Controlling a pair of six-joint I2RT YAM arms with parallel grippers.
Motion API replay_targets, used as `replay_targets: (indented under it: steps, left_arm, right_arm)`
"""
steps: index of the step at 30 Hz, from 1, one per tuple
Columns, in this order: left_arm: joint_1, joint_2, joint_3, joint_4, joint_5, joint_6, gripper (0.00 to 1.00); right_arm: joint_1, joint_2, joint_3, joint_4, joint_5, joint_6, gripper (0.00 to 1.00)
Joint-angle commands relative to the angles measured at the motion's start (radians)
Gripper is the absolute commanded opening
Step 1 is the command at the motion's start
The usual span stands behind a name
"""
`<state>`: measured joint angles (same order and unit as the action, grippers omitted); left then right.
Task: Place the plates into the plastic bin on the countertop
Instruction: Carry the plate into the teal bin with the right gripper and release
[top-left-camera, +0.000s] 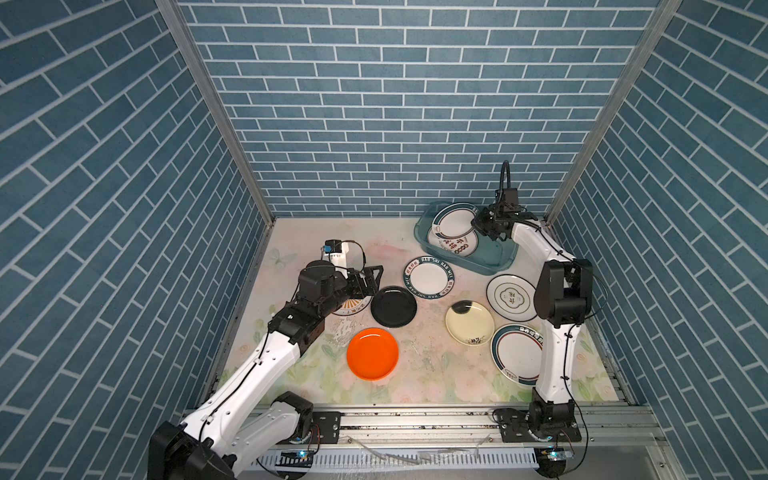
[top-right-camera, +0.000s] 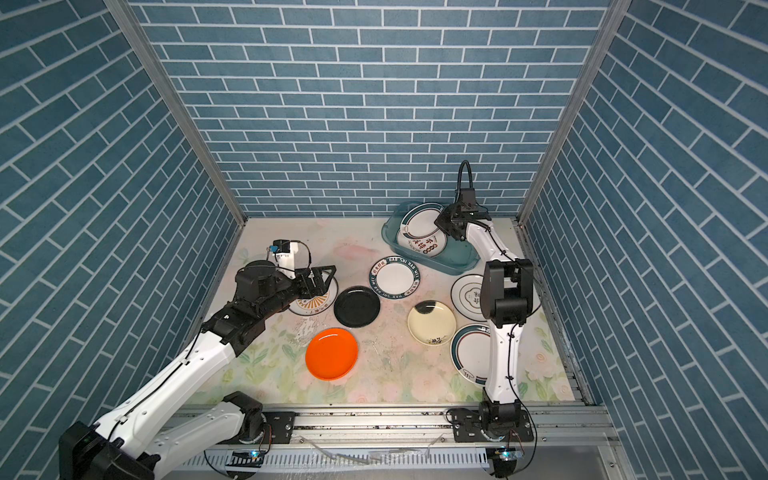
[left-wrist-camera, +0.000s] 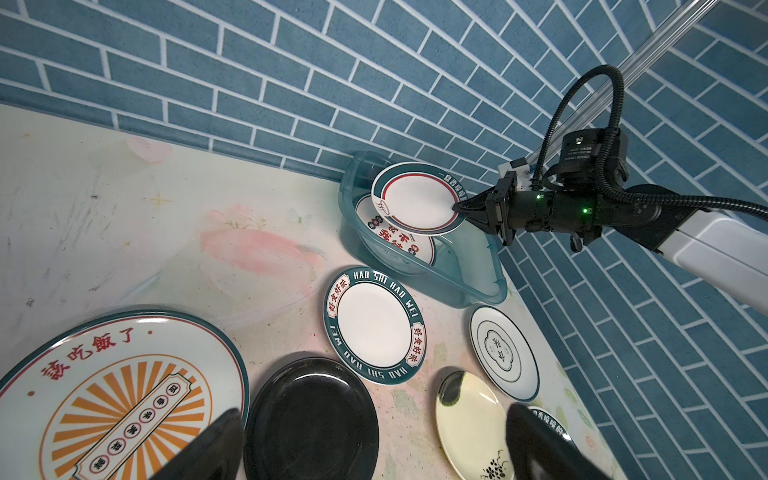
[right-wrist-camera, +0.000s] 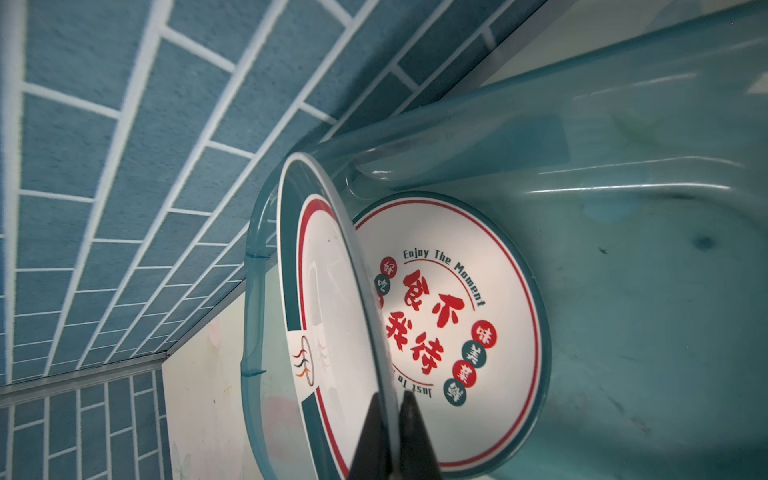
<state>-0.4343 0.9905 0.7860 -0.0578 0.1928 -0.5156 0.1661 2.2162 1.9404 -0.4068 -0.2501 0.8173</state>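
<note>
One printed plate lay in the plastic bin; the right end effector pinched a teal-rimmed plate tilted over it. Seven others, the orange plate among them, sat on the tabletop; the left end effector gaped empty.

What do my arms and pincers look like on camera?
The left arm and right arm have white shells, black joint housings and thin black cables clipped alongside. The left pincer and right pincer are black, tapering to points. A ribbed black hose loops over the right wrist, where green lights glow.
</note>
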Motion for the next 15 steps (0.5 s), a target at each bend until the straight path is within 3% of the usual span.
replay_targets:
  steps: [1, 12, 15]
  left_arm:
    - [0.006, 0.005, -0.015, 0.022, 0.013, 0.011, 1.00]
    - [0.006, 0.005, -0.019, 0.021, 0.007, 0.011, 1.00]
    - [0.005, 0.006, -0.018, 0.023, 0.007, 0.007, 1.00]
  right_arm:
    - [-0.003, 0.037, 0.038, 0.023, -0.048, 0.052, 0.00]
    - [-0.003, 0.056, 0.038, -0.004, -0.070, 0.037, 0.00]
    - [-0.004, 0.052, 0.051, -0.033, -0.061, 0.020, 0.33]
